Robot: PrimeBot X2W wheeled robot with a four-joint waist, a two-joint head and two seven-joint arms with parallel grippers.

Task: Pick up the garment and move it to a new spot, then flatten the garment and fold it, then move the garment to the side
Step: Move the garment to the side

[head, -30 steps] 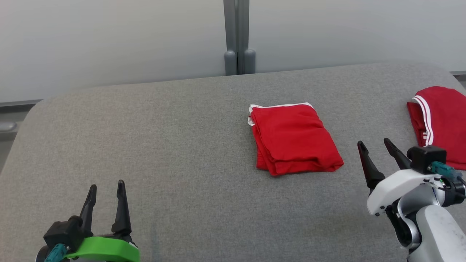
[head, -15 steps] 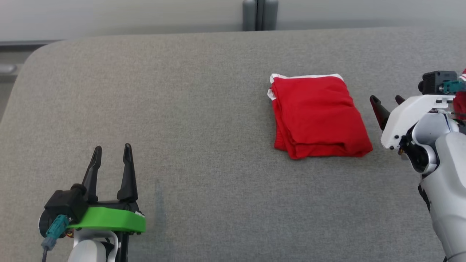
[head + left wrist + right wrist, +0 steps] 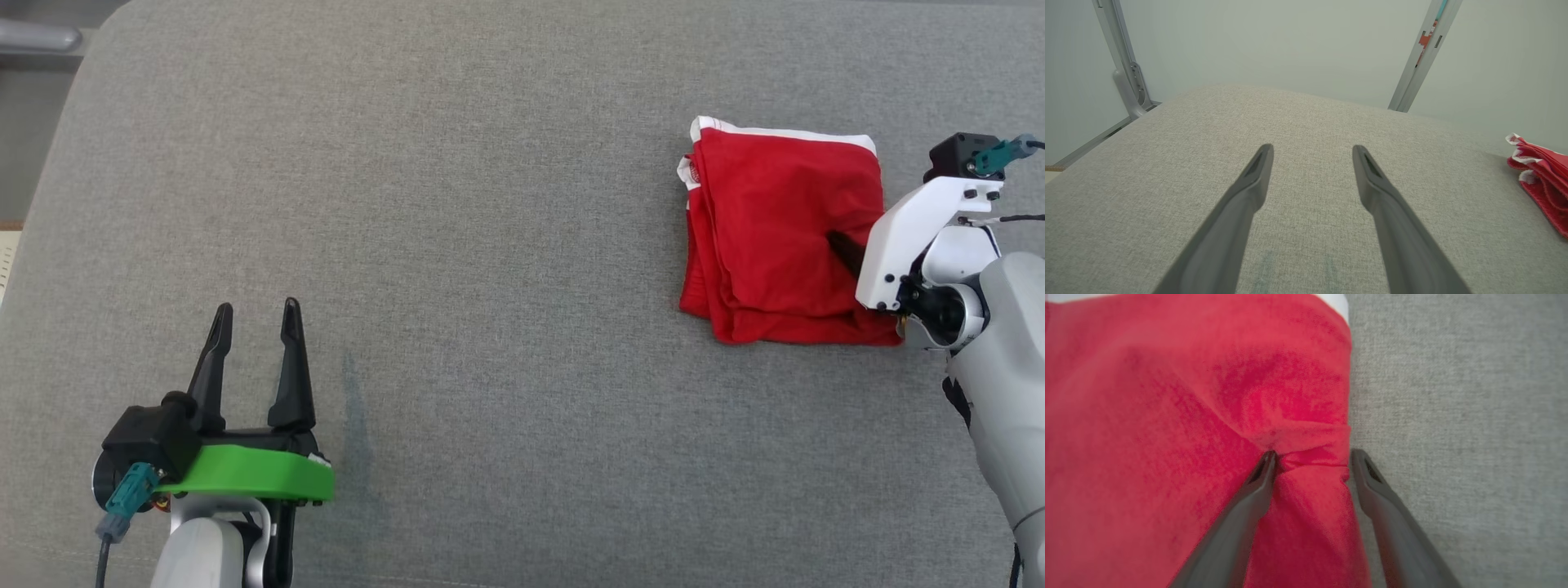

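Red garment (image 3: 775, 237): it lies folded in a flat packet, with a white band (image 3: 784, 133) at its far edge, on the right part of the grey padded surface (image 3: 457, 245).
Right gripper (image 3: 1312, 455): its fingers (image 3: 1241, 514) are apart and stand over the right border of the garment. One tip presses into the cloth and the other rests on the surface just beside it. A small ridge of cloth lies between them, not yet clamped.
Left gripper (image 3: 256, 307): fingers apart, nothing between them, well apart from the garment.
Progress: we judge the folding done, since the layers lie stacked. What is left is to grip the packet and bring it to the side.
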